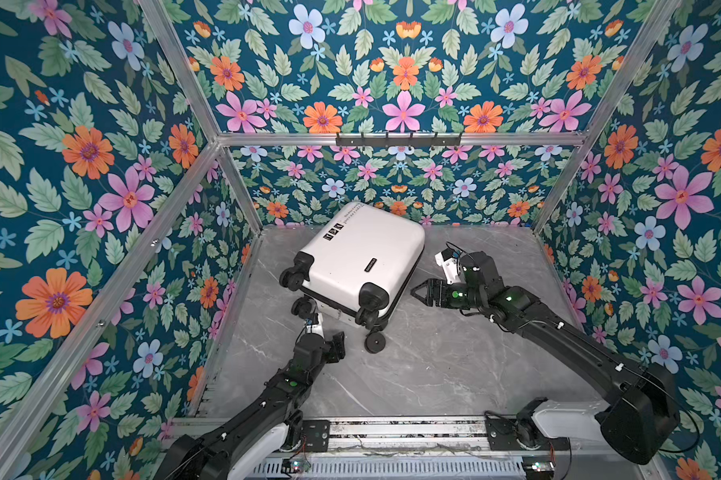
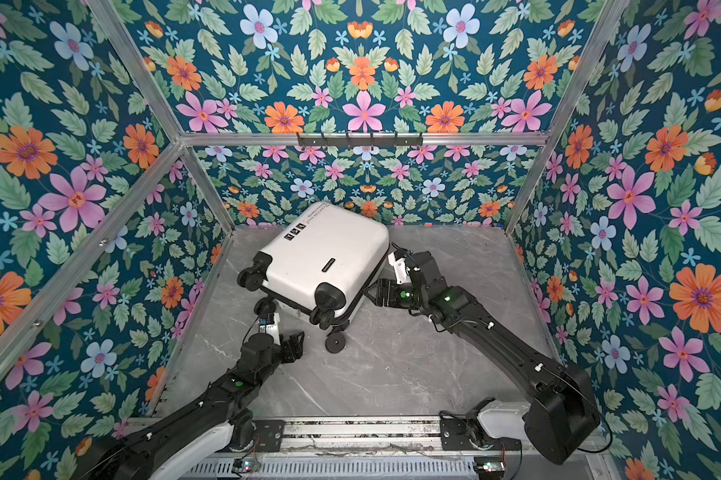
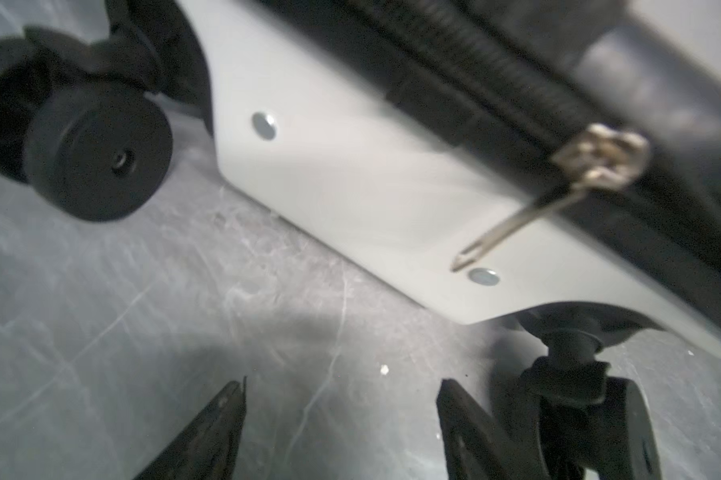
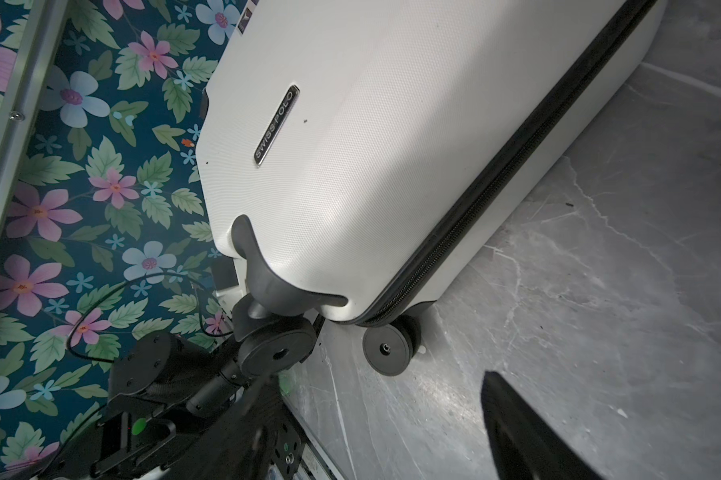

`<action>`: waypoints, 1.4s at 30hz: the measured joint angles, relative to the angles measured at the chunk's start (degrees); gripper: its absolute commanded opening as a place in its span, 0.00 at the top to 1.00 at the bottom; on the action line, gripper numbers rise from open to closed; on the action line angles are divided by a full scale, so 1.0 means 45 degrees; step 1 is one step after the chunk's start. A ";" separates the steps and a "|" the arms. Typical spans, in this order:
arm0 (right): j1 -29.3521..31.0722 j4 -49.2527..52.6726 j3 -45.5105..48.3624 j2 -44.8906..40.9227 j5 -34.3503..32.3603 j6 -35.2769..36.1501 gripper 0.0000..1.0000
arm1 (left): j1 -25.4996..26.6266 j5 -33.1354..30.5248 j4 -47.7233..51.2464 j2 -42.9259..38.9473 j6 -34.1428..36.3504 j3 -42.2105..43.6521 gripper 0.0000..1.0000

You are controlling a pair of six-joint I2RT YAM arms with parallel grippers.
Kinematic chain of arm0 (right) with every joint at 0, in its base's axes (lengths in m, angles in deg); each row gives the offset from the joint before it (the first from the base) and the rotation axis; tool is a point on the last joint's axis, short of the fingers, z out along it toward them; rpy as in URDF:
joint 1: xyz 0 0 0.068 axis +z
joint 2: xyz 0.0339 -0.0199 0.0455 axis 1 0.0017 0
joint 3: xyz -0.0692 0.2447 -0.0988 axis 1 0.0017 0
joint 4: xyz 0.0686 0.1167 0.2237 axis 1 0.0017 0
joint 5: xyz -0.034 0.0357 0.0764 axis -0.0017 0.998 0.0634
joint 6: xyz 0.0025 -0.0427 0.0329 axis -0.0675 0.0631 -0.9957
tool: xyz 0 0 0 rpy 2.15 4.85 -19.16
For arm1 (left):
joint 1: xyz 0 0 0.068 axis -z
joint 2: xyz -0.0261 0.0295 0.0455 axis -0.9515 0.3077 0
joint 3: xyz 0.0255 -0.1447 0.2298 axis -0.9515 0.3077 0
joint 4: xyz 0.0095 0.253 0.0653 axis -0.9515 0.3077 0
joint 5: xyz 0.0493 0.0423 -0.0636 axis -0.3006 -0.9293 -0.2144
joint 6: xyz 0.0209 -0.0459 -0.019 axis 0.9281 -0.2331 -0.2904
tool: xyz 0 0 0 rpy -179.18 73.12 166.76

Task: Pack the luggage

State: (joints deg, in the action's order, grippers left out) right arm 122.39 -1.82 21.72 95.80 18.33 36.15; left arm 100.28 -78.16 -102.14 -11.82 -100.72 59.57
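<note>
The luggage (image 1: 363, 249) (image 2: 325, 257) lies shut on its broad side on the grey marbled table (image 1: 454, 357), in the far half and left of the middle. It is turned at an angle, with its top end close to the far edge and its wheel end pointing toward the near left corner. Three square icons (image 1: 333, 232) and a line of black print sit near the far end of its upper face, and a small brand badge (image 4: 276, 124) sits nearer the wheels. The black zip band runs closed along its side, and a metal zipper pull (image 3: 516, 224) hangs from it over the white shell (image 3: 350, 174). One black wheel (image 1: 375, 343) stands out from the lower corner over the table. The left gripper (image 1: 337, 341) (image 2: 294, 343) (image 3: 342, 382) is low over the table just beside the wheel end. Its jaws stand well apart with only bare table between them, gripping nothing. The right gripper (image 1: 419, 293) (image 2: 371, 293) (image 4: 379, 384) is on the side of the luggage that faces the right edge, near the wheel corner and pointing at it. Its jaws are also spread wide and hold nothing, and they do not touch the shell (image 4: 371, 166). Blue floral walls (image 1: 101, 166) stand along the left, far and right edges.
</note>
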 measured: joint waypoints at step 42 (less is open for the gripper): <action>-0.0005 0.0287 -0.0588 0.1112 0.0015 0.0015 0.26 | 0.0151 0.0311 -0.8854 0.6101 0.4979 -0.0957 0.86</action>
State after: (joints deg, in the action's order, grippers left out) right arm 122.37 -0.53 19.08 100.81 18.40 36.22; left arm 100.96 -76.76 -141.99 15.63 -78.32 55.27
